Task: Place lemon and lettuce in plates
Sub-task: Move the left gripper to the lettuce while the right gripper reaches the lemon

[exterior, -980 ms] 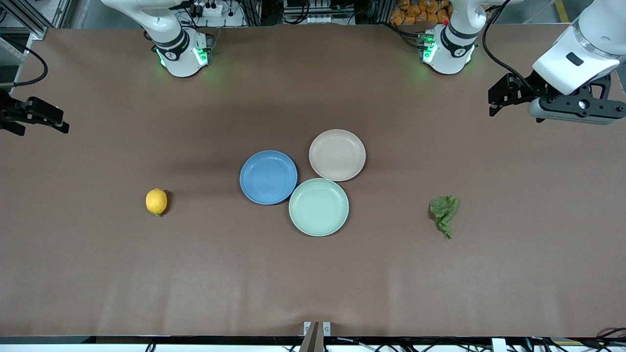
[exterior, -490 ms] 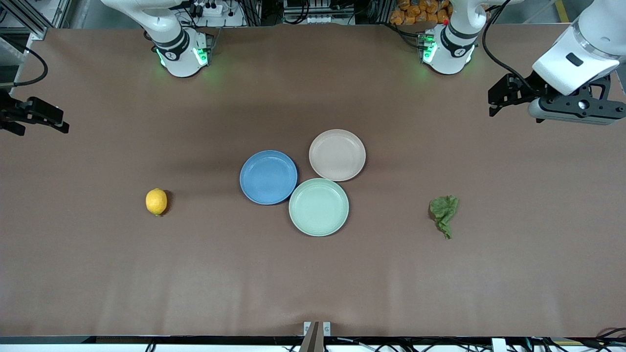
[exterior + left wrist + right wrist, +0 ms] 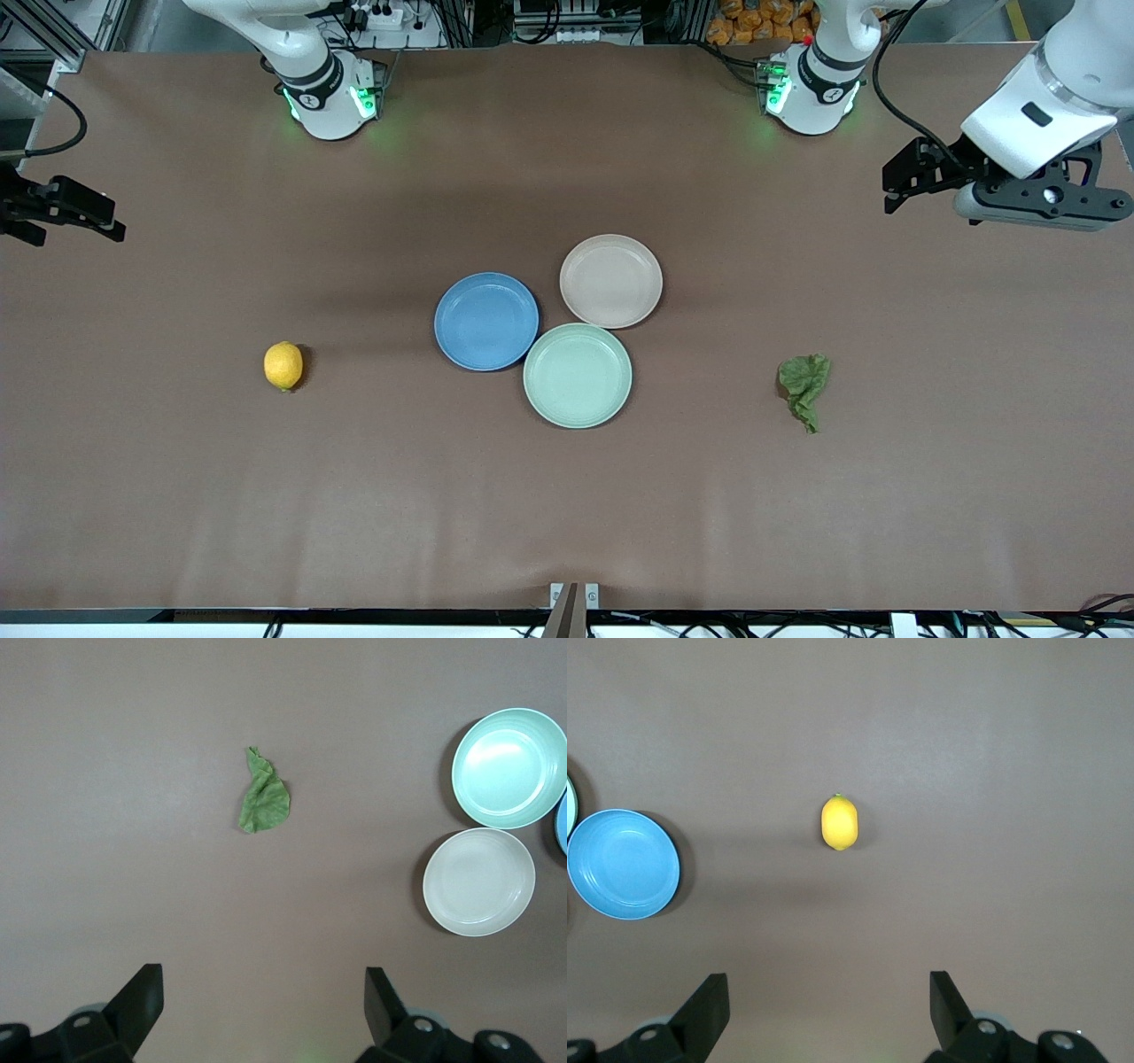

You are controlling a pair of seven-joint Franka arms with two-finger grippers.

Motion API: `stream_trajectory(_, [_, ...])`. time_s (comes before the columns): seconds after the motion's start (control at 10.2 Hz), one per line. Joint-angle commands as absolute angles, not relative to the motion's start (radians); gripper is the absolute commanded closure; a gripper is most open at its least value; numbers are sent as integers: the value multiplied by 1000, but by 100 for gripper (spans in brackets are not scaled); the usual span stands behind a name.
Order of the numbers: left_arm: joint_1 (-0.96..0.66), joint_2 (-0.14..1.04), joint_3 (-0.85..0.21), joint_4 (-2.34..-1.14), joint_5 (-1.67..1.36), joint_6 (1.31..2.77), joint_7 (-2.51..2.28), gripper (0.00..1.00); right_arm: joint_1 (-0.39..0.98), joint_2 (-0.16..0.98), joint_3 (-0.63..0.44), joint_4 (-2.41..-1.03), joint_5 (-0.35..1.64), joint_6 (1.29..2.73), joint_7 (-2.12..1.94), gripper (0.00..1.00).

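The brown table carries three plates touching in a cluster at its middle: the blue plate, the beige-pink plate and a mint-green plate, all bare. The left pincer hangs high over the left arm's end of the table, released and wide, with the lettuce lying flat well below and ahead of it, well apart from the plates. The right pincer hangs over the right arm's end, likewise spread and holding nothing, the lemon resting on the table ahead of it, with the blue plate off to one side. The task looks barely begun: the step in hand is the first reach, and each pincer next needs to descend over its own item and close. Against the earlier frame, only the left arm's wrist has shifted slightly; everything else is unchanged.
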State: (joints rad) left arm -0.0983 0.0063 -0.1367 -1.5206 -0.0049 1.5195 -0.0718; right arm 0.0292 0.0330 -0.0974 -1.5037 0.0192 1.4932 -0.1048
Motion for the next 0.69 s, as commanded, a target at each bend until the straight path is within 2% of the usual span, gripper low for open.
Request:
stream_trajectory(0.0, [-94, 58, -138, -1508, 3, 1505, -72, 0, 15, 28, -86, -1508, 6, 1489, -98, 0])
stream_trajectory(0.29, [-89, 168, -137, -1505, 3, 1531, -69, 0, 15, 28, -86, -1508, 6, 1489, -97, 0])
stream_trajectory(0.59, [-78, 259, -137, -1506, 6, 1655, -71, 0, 15, 28, -86, -1508, 6, 1491, -97, 0])
